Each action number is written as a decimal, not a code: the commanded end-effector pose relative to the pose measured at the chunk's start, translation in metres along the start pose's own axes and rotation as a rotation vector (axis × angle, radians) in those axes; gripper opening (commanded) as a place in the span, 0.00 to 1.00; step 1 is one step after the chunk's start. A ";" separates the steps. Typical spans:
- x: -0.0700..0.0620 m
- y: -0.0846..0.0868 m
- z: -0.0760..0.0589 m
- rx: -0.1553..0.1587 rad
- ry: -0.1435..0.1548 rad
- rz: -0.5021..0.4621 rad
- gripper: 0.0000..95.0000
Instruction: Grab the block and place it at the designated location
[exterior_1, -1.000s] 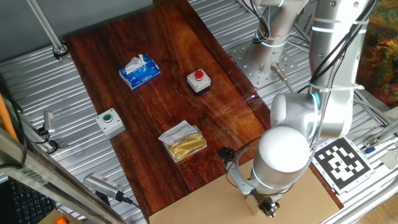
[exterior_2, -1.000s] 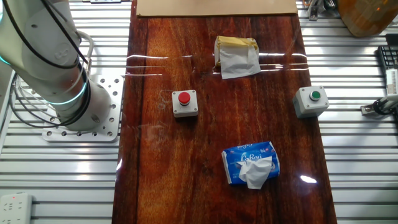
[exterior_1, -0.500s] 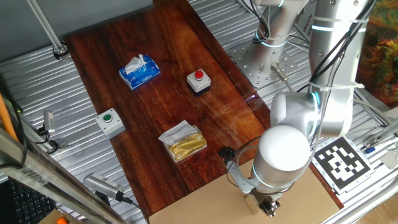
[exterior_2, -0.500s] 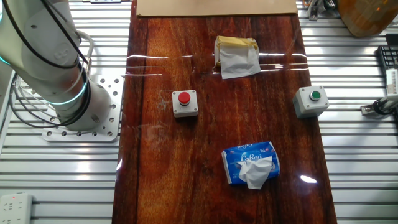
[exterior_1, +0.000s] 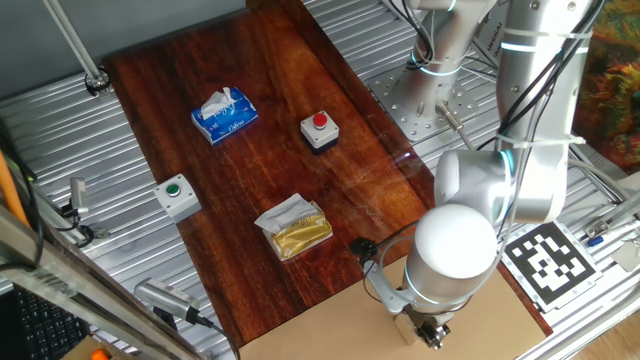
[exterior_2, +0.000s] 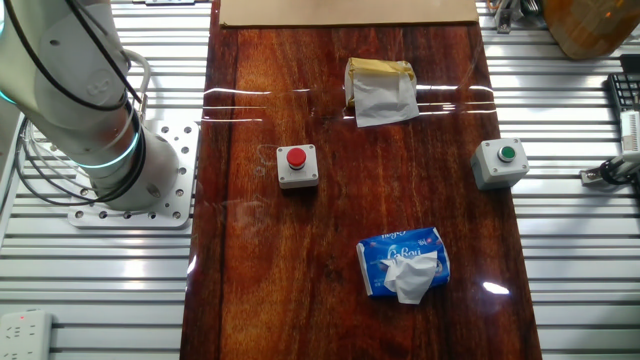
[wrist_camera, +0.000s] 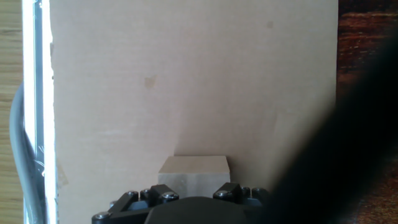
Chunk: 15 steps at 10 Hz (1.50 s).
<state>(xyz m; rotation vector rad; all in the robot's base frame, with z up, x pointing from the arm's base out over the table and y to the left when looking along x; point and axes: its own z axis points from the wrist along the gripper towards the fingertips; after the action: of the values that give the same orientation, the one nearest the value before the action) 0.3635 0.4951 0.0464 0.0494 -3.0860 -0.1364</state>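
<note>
cardboard: the large flat tan cardboard sheet (wrist_camera: 186, 81) fills most of the hand view; in one fixed view only its edge shows, beyond the dark red-brown wooden board (exterior_1: 250, 170) that lies on the ribbed metal counter (exterior_2: 590, 260)
dot: a faint small mark (wrist_camera: 149, 81) sits on the cardboard, up and left of the block
block: the small plain light-tan wooden cube (wrist_camera: 194, 175) lies on or just over the cardboard, straight ahead of the gripper (wrist_camera: 194, 198) and close against its front; no long axis, being square
gripper: its dark housing and finger linkages show, but whether it pinches the cube I cannot tell
judgement: cube looks already over the cardboard; releasing or a short shift toward the dot seems next
</note>
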 end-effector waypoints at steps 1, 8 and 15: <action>0.000 -0.001 -0.001 0.005 -0.001 0.003 0.00; 0.000 -0.001 -0.001 0.011 -0.013 -0.071 0.00; 0.000 -0.001 -0.001 0.000 -0.007 -0.080 0.00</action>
<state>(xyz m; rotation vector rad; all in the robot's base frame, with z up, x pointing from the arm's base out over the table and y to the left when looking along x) 0.3632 0.4935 0.0477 0.1705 -3.0915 -0.1385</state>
